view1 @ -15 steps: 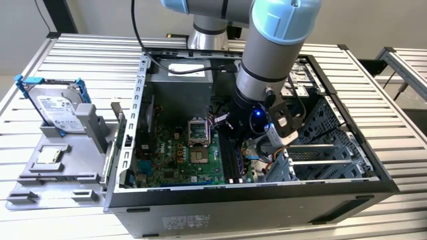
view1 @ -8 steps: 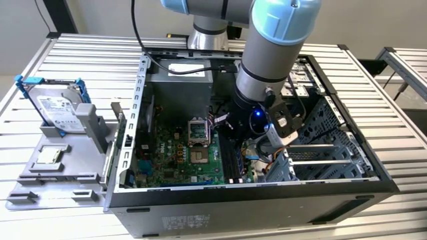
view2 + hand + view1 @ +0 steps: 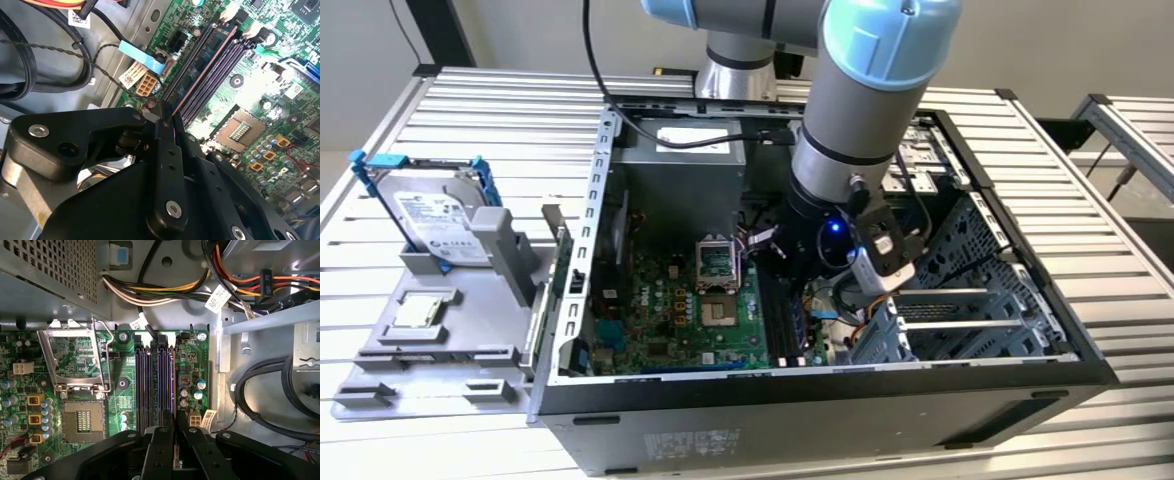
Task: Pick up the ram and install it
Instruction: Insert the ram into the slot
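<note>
One ram (image 3: 203, 71) is in play, and we see it at a slant in the second wrist view. It shows as a long, thin, straight strip with a pale brownish edge, and one flat face shows its dark chips. It runs out from the tip of one gripper (image 3: 167, 117) and lies lengthwise along the slots (image 3: 225, 67), in line with them. We cannot tell whether it is seated or only resting above them. The two black fingers (image 3: 160, 450) are drawn almost together, with only a sliver of gap, and they pinch the near end of the ram. In the first wrist view we count four dark slots (image 3: 155, 380), set side by side in two pairs on one green board (image 3: 122, 405), and the gripper (image 3: 175, 427) sits right over their near ends. Beside the slots are one square socket (image 3: 82, 422) and one metal retaining frame (image 3: 75, 357) swung open. In the exterior view, one grey and pale blue arm (image 3: 854, 120) reaches down into one open case (image 3: 787, 420), which lies on a slatted metal table (image 3: 494, 100). Toward the exterior view's left, right beside the case, one silver drive (image 3: 434, 215) stands in a blue bracket on a grey tray (image 3: 454, 350).
</note>
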Motion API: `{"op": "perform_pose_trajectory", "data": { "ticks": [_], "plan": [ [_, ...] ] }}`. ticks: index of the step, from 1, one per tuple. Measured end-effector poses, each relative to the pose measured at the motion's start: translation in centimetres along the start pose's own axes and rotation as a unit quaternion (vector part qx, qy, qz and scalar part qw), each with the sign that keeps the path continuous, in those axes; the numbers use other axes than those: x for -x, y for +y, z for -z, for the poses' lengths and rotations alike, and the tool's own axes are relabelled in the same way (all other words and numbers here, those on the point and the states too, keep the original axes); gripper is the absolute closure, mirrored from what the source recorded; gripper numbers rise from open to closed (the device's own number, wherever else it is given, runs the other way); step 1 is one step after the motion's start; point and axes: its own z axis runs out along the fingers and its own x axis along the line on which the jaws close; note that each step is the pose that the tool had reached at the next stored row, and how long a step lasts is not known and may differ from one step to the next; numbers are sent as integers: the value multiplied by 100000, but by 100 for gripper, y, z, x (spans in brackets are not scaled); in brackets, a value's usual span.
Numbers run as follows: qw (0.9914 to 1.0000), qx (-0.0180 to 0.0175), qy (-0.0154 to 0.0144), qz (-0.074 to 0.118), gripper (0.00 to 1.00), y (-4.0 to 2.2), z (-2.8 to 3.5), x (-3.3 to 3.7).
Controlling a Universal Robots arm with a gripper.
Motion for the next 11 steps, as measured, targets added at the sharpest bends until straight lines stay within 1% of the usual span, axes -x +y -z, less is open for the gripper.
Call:
{"op": "perform_pose_trajectory", "data": {
  "ticks": [4,7,11],
  "plan": [
    [99999,8,-8,-532,100,3,-12,-1],
    [99998,21,-6,-597,100,2,-61,-1],
    [99998,7,-1,-600,100,1,-66,-1]
  ]
}}
